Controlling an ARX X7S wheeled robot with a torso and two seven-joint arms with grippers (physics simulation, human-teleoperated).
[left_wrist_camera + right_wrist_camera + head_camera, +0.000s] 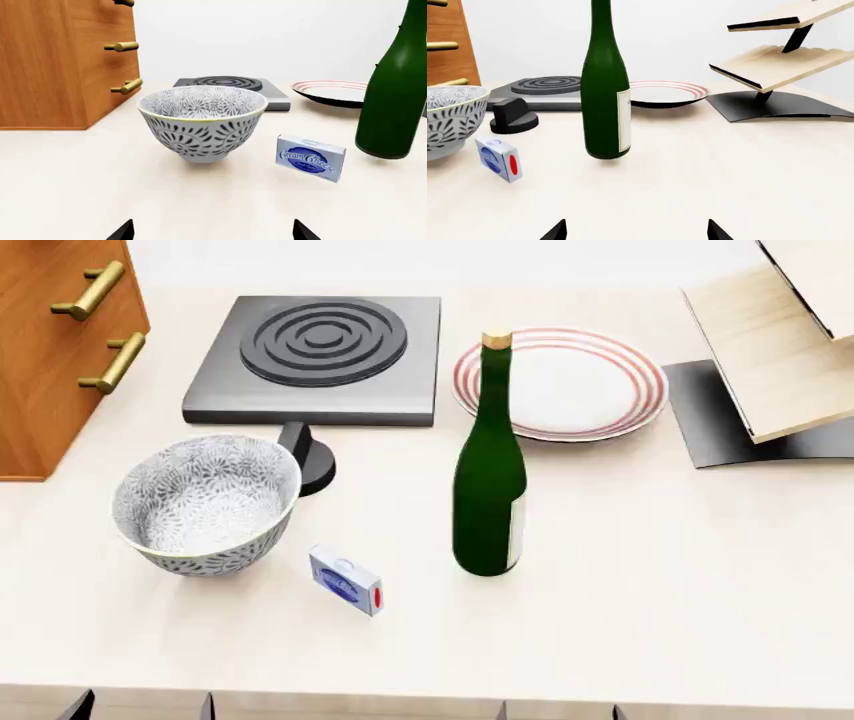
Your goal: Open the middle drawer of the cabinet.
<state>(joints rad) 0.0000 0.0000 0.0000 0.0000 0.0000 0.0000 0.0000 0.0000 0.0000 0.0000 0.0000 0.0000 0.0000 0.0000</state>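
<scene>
The orange-brown wooden cabinet (40,390) stands at the table's far left, with brass bar handles stacked on its front. The middle drawer's handle (121,46) sits between the handles above and below it; it also shows in the head view (87,290) and the right wrist view (442,46). The drawer fronts look flush with the cabinet. My left gripper (213,232) is open and empty near the table's front edge, well short of the cabinet (60,65). My right gripper (636,231) is open and empty too, low over the table's front edge.
A patterned bowl (203,502) stands between my left gripper and the cabinet, with a cream cheese box (346,580) beside it. A green bottle (491,470), a stove burner (318,355) with its knob (310,458), a striped plate (567,380) and a pale wooden rack (781,340) lie farther right.
</scene>
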